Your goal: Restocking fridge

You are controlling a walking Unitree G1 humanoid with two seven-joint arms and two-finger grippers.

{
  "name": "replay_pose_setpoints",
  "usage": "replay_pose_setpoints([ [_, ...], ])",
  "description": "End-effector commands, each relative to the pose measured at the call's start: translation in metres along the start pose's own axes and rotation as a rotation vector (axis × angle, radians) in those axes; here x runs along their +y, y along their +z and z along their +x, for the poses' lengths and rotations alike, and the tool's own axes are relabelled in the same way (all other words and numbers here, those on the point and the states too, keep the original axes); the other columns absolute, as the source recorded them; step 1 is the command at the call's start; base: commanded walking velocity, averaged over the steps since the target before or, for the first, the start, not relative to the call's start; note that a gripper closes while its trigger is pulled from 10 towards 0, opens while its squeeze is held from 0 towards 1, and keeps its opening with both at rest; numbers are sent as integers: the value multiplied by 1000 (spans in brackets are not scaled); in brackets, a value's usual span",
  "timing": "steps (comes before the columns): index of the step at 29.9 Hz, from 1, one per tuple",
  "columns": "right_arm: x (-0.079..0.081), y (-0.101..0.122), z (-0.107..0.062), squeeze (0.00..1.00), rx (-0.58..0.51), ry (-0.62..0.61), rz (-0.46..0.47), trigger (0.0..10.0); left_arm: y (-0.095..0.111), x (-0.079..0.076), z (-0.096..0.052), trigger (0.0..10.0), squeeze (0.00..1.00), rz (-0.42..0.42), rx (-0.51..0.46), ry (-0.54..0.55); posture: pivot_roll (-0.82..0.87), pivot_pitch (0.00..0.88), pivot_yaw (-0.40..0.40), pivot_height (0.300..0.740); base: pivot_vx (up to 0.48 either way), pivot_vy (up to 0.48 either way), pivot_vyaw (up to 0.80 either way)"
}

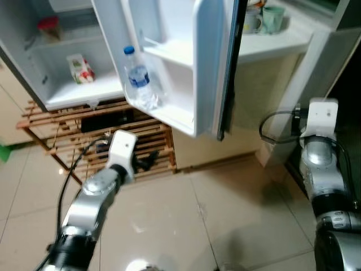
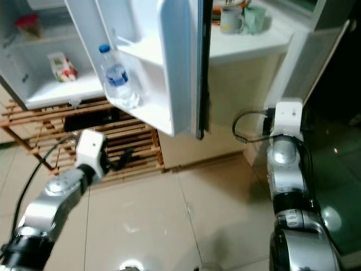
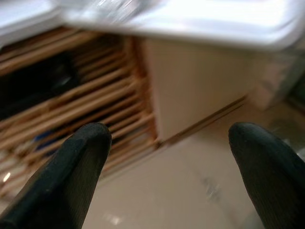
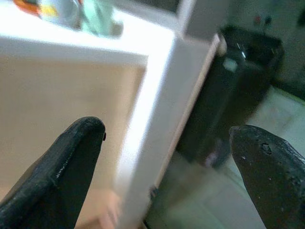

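Left gripper (image 3: 167, 157): fingers spread wide, nothing between them; arm raised low over the tiled floor (image 1: 225, 226), aimed at the slatted wooden rack (image 1: 84, 138) under the fridge. Right gripper (image 4: 167, 162): fingers likewise wide apart and empty, arm held near the white counter's (image 1: 271, 45) corner, facing the white wall edge right of its beige side panel.

Fridge door (image 1: 186, 62) swung open toward the robot. Water bottle (image 1: 138, 79), blue cap, stands upright in the door's lower bin, at its left end. Inside the fridge compartment (image 1: 62, 56), a small carton (image 1: 80, 69) sits on the bottom shelf. Two mugs (image 2: 242, 18) on the counter beyond the door's edge.
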State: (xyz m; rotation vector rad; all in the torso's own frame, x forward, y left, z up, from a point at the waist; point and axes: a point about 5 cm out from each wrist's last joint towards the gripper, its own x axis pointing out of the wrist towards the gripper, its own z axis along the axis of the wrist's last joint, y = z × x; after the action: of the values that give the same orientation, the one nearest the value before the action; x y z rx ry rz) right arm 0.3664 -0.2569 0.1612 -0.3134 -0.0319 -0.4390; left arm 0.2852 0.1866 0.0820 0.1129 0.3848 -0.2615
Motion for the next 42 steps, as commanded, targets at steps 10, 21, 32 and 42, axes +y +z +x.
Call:
replay_pose_setpoints([
  [10, 45, 26, 12, 0, 56, 93, 67, 10000, -16, 14, -41, 10000, 0, 59, 117, -25, 139, 138, 128, 740, 0, 0, 0],
  [21, 79, 53, 11, 0, 93, 233, 296, 10000, -21, 12, -49, 10000, 0, 74, 194, -56, 134, 170, 150, 740, 0, 0, 0],
  [32, 188, 106, -58, 0, -33, 893, 446, 10000, -68, 4, -39, 10000, 0, 110, 501, -182, 3, 186, 138, 740, 0, 0, 0],
  [42, 165, 188, -169, 0, -240, 1712, 852, 10000, -115, 6, -24, 10000, 0, 66, 614, -156, -68, 87, 70, 740, 0, 0, 0],
])
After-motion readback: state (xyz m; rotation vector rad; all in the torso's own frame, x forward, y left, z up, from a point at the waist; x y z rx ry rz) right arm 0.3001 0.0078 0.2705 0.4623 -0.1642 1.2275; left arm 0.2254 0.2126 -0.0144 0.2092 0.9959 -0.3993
